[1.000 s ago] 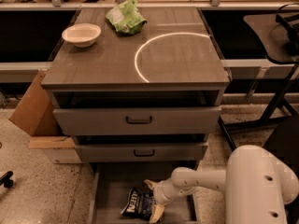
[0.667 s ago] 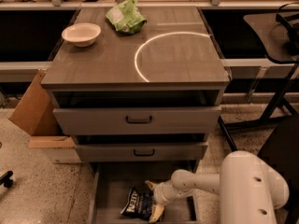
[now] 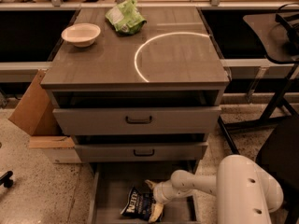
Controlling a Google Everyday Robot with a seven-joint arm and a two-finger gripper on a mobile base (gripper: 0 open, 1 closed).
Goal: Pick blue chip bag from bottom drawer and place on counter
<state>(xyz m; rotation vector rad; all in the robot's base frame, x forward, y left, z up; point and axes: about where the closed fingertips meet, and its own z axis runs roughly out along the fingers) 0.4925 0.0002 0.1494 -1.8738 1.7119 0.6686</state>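
The camera looks down from the front onto a drawer cabinet. Its counter [image 3: 182, 71] is a broad grey-brown wooden top marked with a thin white arc [image 3: 138, 56]. At the back left of the top stands a pale bowl [image 3: 81, 34]. Just to the right of the bowl, near the rear edge, lies a crumpled green bag [image 3: 125, 17].

Below the top, two grey drawers with black handles sit one above the other, the upper drawer [image 3: 88, 121] and the middle drawer [image 3: 182, 151], each pulled out slightly. The bottom drawer [image 3: 110, 185] is drawn out furthest, its flat grey floor open to view.

The blue chip bag [image 3: 138, 203] lies flat on that floor, toward the front and a little left of the middle, its white lettering facing up. It is not on the counter.

The robot's white arm [image 3: 201, 183] reaches in from the lower right, and the gripper [image 3: 153, 199] is down inside the bottom drawer at the right end of the bag. Its pincer is spread wide: one tan fingertip shows just above the bag's right end and the other at its lower right corner, so the bag's edge sits between them. I cannot tell whether either tip touches the bag.

A cardboard box [image 3: 30, 104] leans on the speckled floor [image 3: 46, 190] left of the cabinet. A black stand [image 3: 275, 99] is on the right.
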